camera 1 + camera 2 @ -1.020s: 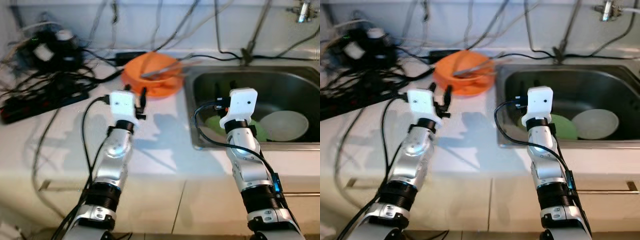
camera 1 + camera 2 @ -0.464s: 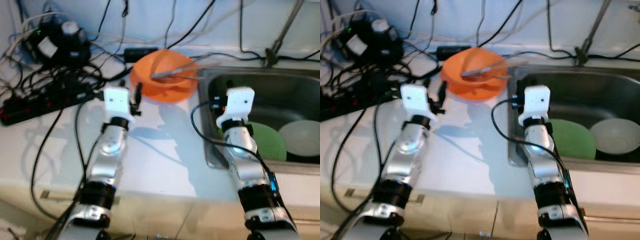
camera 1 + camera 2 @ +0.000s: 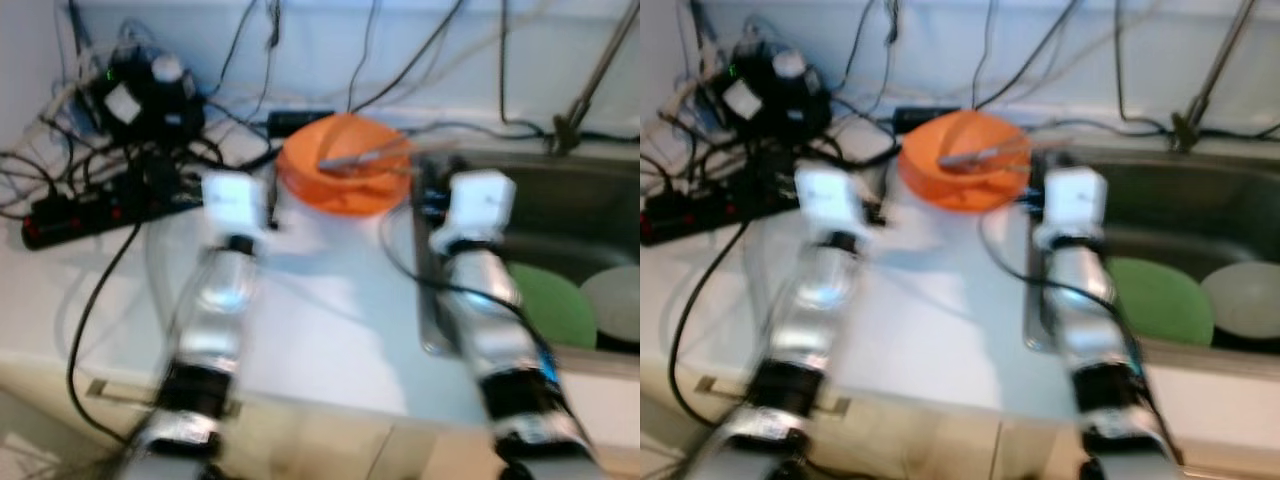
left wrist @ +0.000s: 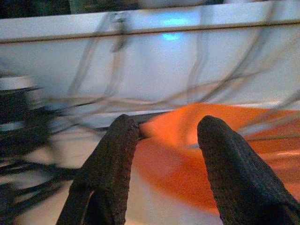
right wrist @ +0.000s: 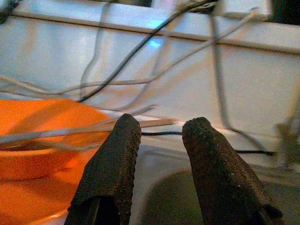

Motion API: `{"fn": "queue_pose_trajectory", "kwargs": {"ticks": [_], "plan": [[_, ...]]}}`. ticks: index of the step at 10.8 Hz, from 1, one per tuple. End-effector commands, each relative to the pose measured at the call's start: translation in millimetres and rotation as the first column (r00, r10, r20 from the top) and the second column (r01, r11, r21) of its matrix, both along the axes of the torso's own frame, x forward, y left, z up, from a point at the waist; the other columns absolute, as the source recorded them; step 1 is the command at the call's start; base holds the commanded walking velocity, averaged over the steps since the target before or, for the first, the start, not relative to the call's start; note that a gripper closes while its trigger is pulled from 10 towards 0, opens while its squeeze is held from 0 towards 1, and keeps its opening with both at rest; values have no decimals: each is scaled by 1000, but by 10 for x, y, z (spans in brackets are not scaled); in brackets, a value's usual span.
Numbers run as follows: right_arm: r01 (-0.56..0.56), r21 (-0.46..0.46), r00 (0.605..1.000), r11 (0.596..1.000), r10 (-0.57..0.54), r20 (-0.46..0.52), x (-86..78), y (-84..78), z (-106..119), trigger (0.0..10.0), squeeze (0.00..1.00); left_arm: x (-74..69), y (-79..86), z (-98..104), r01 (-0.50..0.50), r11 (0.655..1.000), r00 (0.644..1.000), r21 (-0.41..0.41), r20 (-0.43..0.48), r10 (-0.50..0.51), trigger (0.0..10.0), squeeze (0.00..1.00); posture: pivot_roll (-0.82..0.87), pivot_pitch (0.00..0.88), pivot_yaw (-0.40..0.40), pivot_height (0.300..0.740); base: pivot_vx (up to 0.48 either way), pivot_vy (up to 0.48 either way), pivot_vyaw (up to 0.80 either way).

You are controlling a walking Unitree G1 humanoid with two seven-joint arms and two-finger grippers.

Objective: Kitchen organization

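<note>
**Grippers close on the orange bowl at the sink's edge**

Both arms have pushed forward since a second ago, and the head camera has swung too, so the whole scene sits differently and the arms are now blurred with motion. Largest first: the white counter (image 3: 320,320) runs across the head views, with the steel sink (image 3: 1160,190) set into it on the robot's right. Lying in the sink are a green plate (image 3: 550,305) and, just beside it on the right, a pale plate (image 3: 1250,300). An orange bowl (image 3: 345,175) stands on the counter at the back, just left of the sink, with what looks like a metal utensil (image 3: 365,158) resting across it; its kind cannot be told through the blur. Off to the left lies a tangle of black cables (image 3: 130,150) with a power strip (image 3: 80,210), and more cables hang down the wall behind.

Left gripper (image 4: 166,129) hovers near the bowl's left side, fingers (image 4: 117,159) spread apart and holding nothing; its wrist view looks between them at the orange rim. Right gripper (image 5: 159,129) hovers over the sink's near-left edge, just right of the bowl, fingers (image 5: 115,159) likewise parted and empty, with the utensil's handle ahead of them
</note>
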State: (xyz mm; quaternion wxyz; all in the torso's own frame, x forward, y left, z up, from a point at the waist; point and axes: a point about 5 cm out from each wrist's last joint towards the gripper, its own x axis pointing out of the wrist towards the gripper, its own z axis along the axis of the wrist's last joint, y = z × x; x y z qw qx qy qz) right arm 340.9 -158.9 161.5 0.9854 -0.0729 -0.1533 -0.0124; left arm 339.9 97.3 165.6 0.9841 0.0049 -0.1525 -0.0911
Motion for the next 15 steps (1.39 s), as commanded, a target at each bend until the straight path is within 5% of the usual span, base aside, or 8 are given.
{"fn": "queue_pose_trajectory", "kwargs": {"ticks": [1,5,10,11,12,15], "plan": [[-22,6,1000,1000,22,13,21,87,51,10000,0,18,122,52,-35,999,999,17,17,35,10000,0,57,0,35,740,0,0,0],[-23,5,1000,1000,23,9,12,85,38,10000,0,-1,98,12,-10,1000,1000,24,-8,10,10000,0,59,0,33,740,0,0,0],[-20,9,1000,1000,20,10,12,102,32,10000,0,186,-40,56,240,967,950,83,-226,-216,10000,0,60,0,50,740,0,0,0],[-19,12,1000,1000,19,11,14,116,31,10000,0,255,-53,96,281,957,930,66,-263,-255,10000,196,55,0,63,740,0,0,0],[-16,17,1000,1000,16,16,17,129,38,10000,0,319,-83,118,334,940,898,66,-324,-296,10000,1000,43,0,78,740,0,0,0],[5,23,1000,1000,-5,19,9,99,31,10000,0,398,-146,74,398,910,829,113,-469,-305,10000,1000,26,0,101,740,0,0,0]]}}
